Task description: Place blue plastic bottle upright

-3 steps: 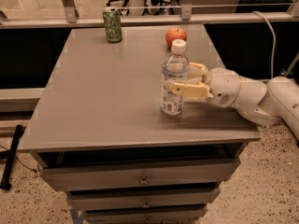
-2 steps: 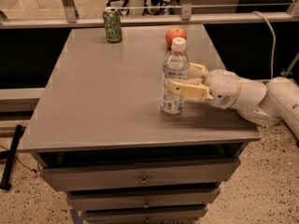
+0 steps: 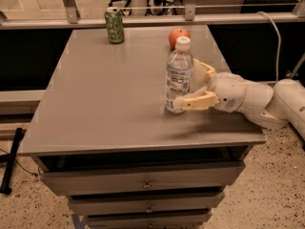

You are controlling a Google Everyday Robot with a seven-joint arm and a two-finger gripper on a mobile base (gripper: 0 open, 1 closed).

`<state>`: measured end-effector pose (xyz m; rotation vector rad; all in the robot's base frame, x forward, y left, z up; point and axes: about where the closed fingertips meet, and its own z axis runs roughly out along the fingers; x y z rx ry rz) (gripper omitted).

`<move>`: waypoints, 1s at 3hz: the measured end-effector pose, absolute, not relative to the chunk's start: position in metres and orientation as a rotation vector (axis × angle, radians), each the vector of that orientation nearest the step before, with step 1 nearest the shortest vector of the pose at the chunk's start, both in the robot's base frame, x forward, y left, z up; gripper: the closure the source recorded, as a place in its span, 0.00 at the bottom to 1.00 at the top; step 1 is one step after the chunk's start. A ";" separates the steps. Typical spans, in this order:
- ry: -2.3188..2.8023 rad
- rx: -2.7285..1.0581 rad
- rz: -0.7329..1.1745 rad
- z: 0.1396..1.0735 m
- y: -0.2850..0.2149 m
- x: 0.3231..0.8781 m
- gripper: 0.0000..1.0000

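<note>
A clear, faintly bluish plastic water bottle [image 3: 178,78] with a white screw cap and a white printed label stands upright on a grey metal tabletop [image 3: 95,104]. Taking the tabletop as a clock face with twelve at the far edge, the bottle sits a little right of centre, toward three o'clock. Its base rests flat on the surface and its cap points straight up.

A white robot arm [image 3: 257,97] reaches in from the bottle's three o'clock side. Its tan two-finger gripper [image 3: 189,85] is at the bottle's lower half. One finger shows behind the bottle and the other lies low in front, with its tip near the base.

Compared with a second ago, the fingers are spread wider. Then they were pinched on the bottle's middle. Now they appear loosened, and the near finger has dropped toward the tabletop. The bottle has shifted slightly toward the far edge but has not leaned.

This suggests the bottle has been let go and is standing by itself, so the task looks nearly done. The arm needs to back away toward three o'clock without nudging it.

A green drink can [image 3: 114,25] stands at about eleven o'clock and a red apple [image 3: 177,36] at about one o'clock, both well apart from the gripper. Drawers [image 3: 143,182] sit beneath the tabletop.
</note>
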<state>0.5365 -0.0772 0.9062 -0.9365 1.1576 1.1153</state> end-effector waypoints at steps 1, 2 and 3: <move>1.166 -0.950 1.108 0.906 -0.082 0.534 0.00; 1.176 -0.973 1.091 0.910 -0.091 0.532 0.00; 1.208 -1.009 1.061 0.918 -0.110 0.528 0.00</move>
